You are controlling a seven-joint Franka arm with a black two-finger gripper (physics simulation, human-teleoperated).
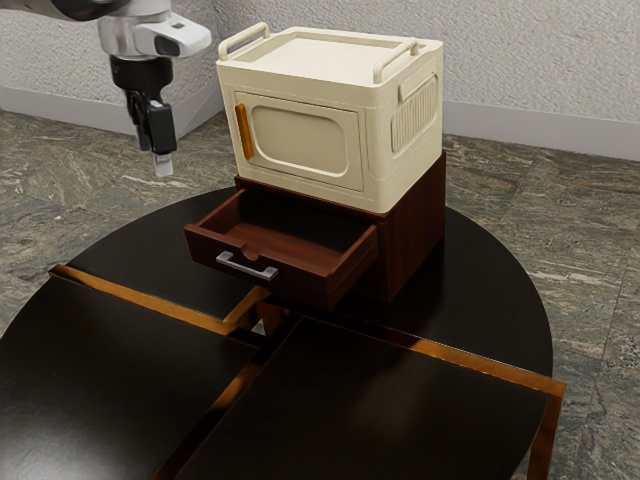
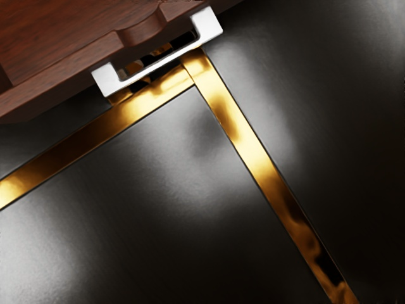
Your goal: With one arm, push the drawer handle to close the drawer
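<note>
In the exterior view my black gripper (image 1: pixel 160 160) hangs in the air over the table's far-left side, to the left of the cabinet and higher than the drawer. The dark red-brown drawer (image 1: pixel 290 262) stands pulled out of its wooden cabinet (image 1: pixel 415 225), and its inside shows. A silver bar handle (image 1: pixel 246 266) is fixed to the drawer's front, apart from my gripper. From the hand's camera, the handle (image 2: pixel 158 62) and the notched top edge of the drawer front (image 2: pixel 63 66) are seen from above, with the tabletop below them.
A cream box (image 1: pixel 305 140) with rails and an orange door handle (image 1: pixel 244 131) sits on top of the wooden cabinet. The round black table (image 1: pixel 400 410) carries crossing gold strips (image 1: pixel 150 298), which pass under the pulled-out drawer. Behind stands a pale wall (image 1: pixel 540 70).
</note>
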